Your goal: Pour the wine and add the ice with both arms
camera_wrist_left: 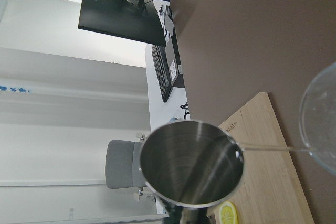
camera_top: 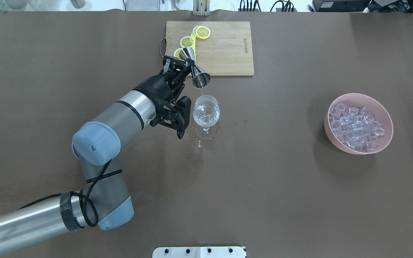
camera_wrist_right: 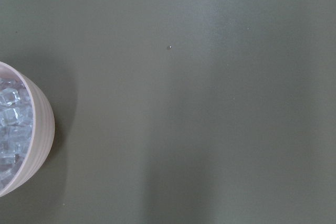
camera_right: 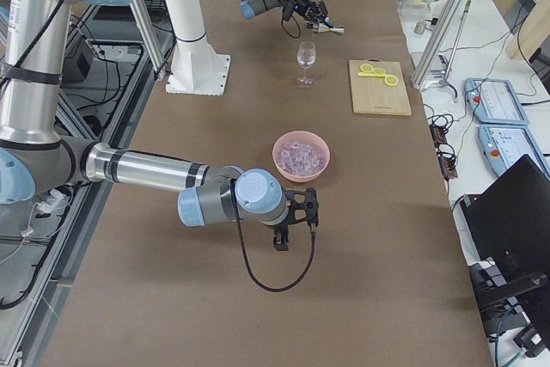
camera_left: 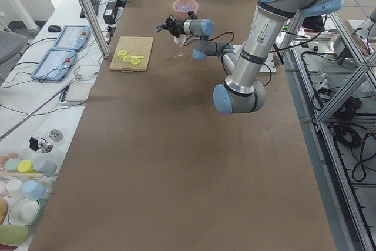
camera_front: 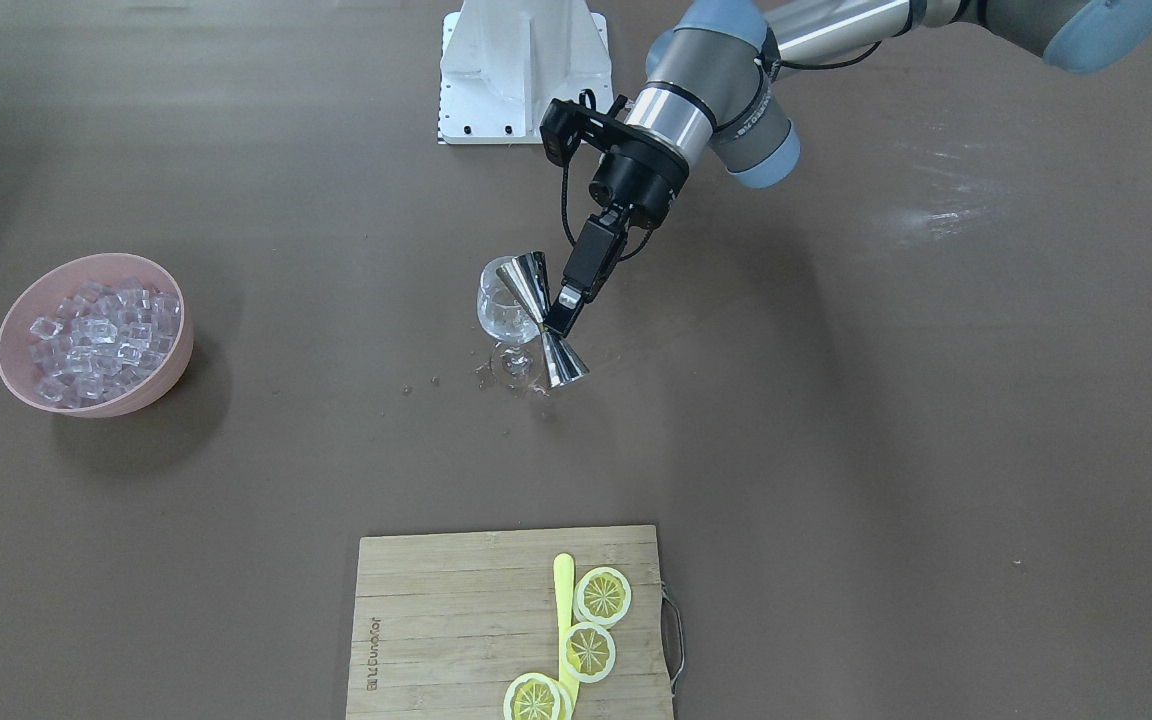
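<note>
My left gripper (camera_front: 558, 318) is shut on the waist of a steel double jigger (camera_front: 542, 318), also in the overhead view (camera_top: 194, 68). The jigger is tilted over a clear wine glass (camera_top: 206, 111) at the table's middle. A thin stream of clear wine (camera_wrist_left: 268, 148) runs from the jigger's rim (camera_wrist_left: 191, 163) towards the glass (camera_wrist_left: 320, 124). A little liquid sits in the glass bowl. Ice cubes (camera_top: 355, 125) fill a pink bowl (camera_top: 335, 141). My right gripper (camera_right: 284, 234) hovers beside that bowl (camera_wrist_right: 42, 129); I cannot tell whether it is open or shut.
Spilled drops (camera_front: 481, 375) lie around the glass foot. A wooden cutting board (camera_front: 456, 620) with lemon slices (camera_front: 603, 596) and a yellow stick lies beyond the glass. The white pedestal (camera_front: 521, 70) stands at the robot's side.
</note>
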Controlling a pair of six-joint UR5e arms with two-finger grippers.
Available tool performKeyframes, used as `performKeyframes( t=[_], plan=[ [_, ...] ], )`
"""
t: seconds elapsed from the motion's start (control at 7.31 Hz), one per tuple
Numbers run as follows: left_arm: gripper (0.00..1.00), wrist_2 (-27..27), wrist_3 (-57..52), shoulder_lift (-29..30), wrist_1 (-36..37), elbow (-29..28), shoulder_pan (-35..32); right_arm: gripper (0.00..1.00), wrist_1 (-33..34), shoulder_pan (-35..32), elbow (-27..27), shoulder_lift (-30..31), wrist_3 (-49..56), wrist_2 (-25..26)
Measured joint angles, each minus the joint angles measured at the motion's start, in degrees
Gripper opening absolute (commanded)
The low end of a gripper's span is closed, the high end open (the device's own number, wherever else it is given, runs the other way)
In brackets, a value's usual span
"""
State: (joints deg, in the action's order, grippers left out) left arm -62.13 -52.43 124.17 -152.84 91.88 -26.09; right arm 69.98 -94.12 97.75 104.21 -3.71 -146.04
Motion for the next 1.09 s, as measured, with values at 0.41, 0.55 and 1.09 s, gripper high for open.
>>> performKeyframes(
  t=[0.41,0.55,1.09],
  plan=[
    [0.00,1.4,-3.2,0.4,0.1,0.0,0.1,1.00,0.1,-0.1,0.1,0.0,0.0,-0.2],
    [0.00,1.9,-4.0,0.5,0.6,-0.1,0.1,1.00,0.1,-0.3,0.1,0.0,0.0,-0.5],
    [0.00,5.1,-9.8,0.7,1.2,0.3,0.2,1.00,0.0,-1.2,0.2,0.1,0.0,-2.1]
  ],
)
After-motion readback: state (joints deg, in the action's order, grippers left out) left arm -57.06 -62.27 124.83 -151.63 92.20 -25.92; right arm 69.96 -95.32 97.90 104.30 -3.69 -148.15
